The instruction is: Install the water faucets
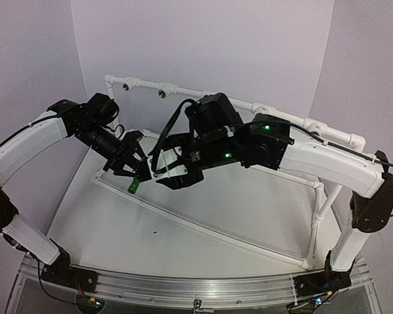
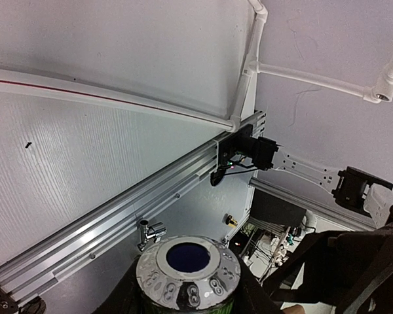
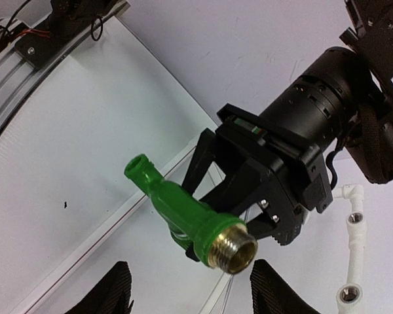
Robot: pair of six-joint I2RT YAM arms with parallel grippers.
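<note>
On the left, we see the left arm (image 1: 33,140), white-shelled with black joints, reaching in toward the middle of the white table (image 1: 236,209). Its left gripper (image 1: 132,171) is pinched onto the water faucet (image 3: 183,209), a small tap with a bright green plastic body and a shiny threaded round metal end. In the right wrist view the black fingers (image 3: 275,219) grip the green body just behind the metal end, and the narrow green spout sticks out beyond them, tilted. The faucet is held in the air above the table, just beside the white pipe lying along the table's front. In the left wrist view we look straight at the faucet's silver knob and its dark blue cap, low in the middle of the frame.

Just to the right, the right gripper (image 3: 196,288) faces the faucet with its two fingers spread wide and nothing between them; the metal end hangs just above the gap, not touching either finger. The right arm (image 1: 327,160) stretches in from the right side.

Behind both arms runs a white plastic pipe frame (image 1: 281,111), with tee fittings (image 1: 126,86) showing dark round sockets at its left end.
</note>
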